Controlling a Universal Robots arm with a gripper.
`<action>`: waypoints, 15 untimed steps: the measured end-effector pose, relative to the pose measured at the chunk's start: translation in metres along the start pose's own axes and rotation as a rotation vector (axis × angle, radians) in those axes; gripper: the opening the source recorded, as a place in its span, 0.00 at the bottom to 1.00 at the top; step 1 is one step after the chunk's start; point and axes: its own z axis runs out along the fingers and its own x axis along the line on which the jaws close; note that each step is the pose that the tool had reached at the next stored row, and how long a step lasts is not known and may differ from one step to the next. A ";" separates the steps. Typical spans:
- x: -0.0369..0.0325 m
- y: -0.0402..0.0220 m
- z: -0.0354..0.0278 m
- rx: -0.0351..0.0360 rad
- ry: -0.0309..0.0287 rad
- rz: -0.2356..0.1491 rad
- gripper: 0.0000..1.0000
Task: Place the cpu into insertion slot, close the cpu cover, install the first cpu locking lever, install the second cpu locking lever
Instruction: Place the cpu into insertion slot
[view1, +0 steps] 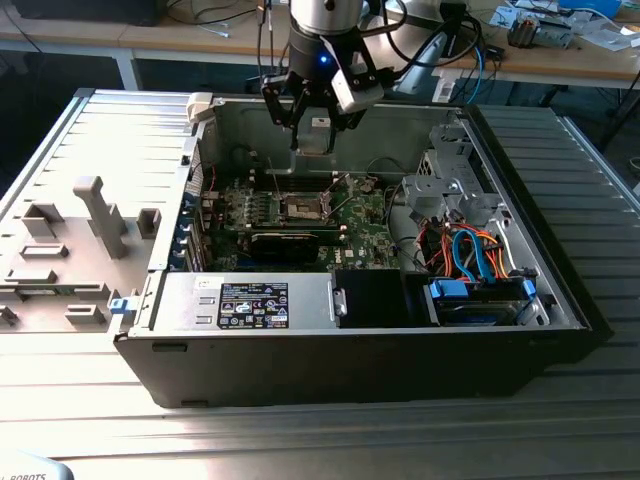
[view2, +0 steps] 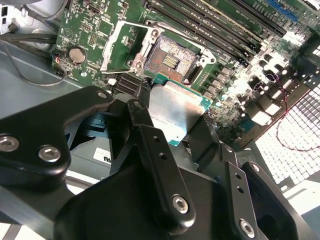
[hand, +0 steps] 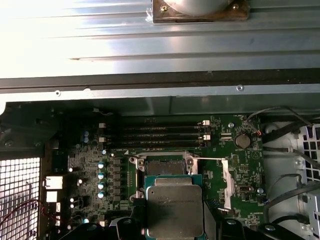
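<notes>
My gripper (view1: 318, 128) hangs inside the open computer case, shut on the cpu (view1: 319, 137), well above the green board. In both wrist views the cpu (view2: 172, 111) (hand: 175, 210) is a flat square chip with a dull silver top, clamped between the black fingers (view2: 150, 135). The insertion slot (view2: 171, 60) (hand: 161, 166) lies bare below it, dark with a silvery rim; the held chip partly hides it in the first wrist view. The cpu cover (view2: 120, 46) (hand: 227, 182) stands flipped open beside the slot. In the exterior view the slot (view1: 300, 208) sits below and slightly towards that view's left of the gripper.
A long black card (view1: 285, 243) lies just in front of the slot. Memory slots (hand: 155, 135) run along the board. The power supply (view1: 255, 303) and a drive bay with blue and orange cables (view1: 480, 262) fill the case's front. A grey fixture (view1: 70, 240) sits outside.
</notes>
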 end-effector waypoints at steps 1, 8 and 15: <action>0.0000 -0.0007 0.0003 0.0002 0.0001 0.000 0.55; 0.0003 -0.0052 0.0031 0.0000 0.0000 0.000 0.55; 0.0004 -0.0080 0.0045 0.0000 0.0000 0.000 0.55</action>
